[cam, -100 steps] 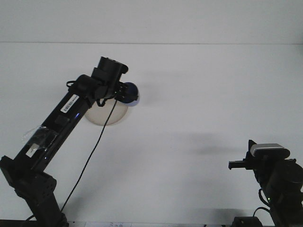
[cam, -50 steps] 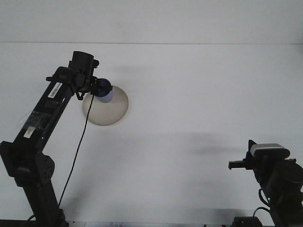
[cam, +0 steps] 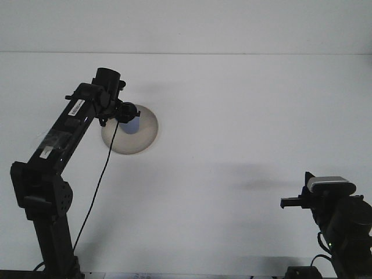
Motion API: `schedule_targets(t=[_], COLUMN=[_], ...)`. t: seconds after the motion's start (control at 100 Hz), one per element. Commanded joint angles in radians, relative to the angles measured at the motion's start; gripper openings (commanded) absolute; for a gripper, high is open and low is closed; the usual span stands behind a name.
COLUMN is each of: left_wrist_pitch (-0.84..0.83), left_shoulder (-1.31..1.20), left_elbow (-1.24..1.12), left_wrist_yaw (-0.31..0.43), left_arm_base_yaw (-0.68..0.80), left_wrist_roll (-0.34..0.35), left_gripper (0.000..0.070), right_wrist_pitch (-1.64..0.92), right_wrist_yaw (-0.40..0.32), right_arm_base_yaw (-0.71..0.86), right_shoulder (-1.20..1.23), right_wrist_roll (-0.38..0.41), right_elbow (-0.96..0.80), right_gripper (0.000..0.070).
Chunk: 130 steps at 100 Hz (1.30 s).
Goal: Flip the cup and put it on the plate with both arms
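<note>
A round beige plate [cam: 138, 139] lies on the white table at the left of the front view. A small cup [cam: 133, 124] with a pale blue side is over the plate's upper middle; I cannot tell whether it touches the plate. My left gripper [cam: 127, 113] is shut on the cup from the upper left and hides its top. The left arm rises from the lower left corner. My right gripper [cam: 286, 203] hangs low at the right, far from the plate, pointing left, with nothing in it.
A black cable [cam: 99, 186] droops from the left wrist down across the plate's left rim to the arm's base. The table's back edge [cam: 232, 53] runs across the top. White tabletop separates the plate and the right arm.
The left gripper carried the cup from the plate's right rim leftward, then settled it over the plate's upper middle. The cup now shows a pale side instead of dark blue. The right arm stayed still.
</note>
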Motion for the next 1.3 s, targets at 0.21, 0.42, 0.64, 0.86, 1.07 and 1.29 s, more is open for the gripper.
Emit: schedule_targets(t=[0.21,0.42,0.64,0.86,1.07,1.29], left_wrist_pitch=[-0.002,0.005,0.105,0.389,0.606,0.661], left_shoulder=[-0.006,-0.142,-0.364,-0.696,-1.012,-1.242], left_elbow=[0.125,0.123,-0.023,-0.467,-0.917,-1.192], left_wrist_yaw=[0.001,0.001,0.001,-0.001,-0.03,-0.135], left_arm_base_yaw=[-0.001,-0.003,-0.042,-0.082,-0.086,-0.086], left_wrist_roll=[-0.026,-0.063,-0.074,-0.154,-0.179,-0.178], left_gripper=[0.0586,0.0584,0.0582,0.0579,0.0572,0.0369], right_wrist_pitch=[0.01,0.01,0.01,0.011,0.011,0.011], right_wrist_yaw=[0.0,0.0,0.0,0.0,0.0,0.0], right_arm_base_yaw=[0.002,0.002,0.002,0.002,0.002,0.002], right_shoulder=[0.006,0.006,0.005,0.005,0.005,0.005], right_wrist_roll=[0.007,0.007,0.006,0.006,0.006,0.006], right_elbow=[0.011,0.011,0.011,0.011,0.011,0.011], right_gripper=[0.0,0.0,0.0,0.0,0.0,0.0])
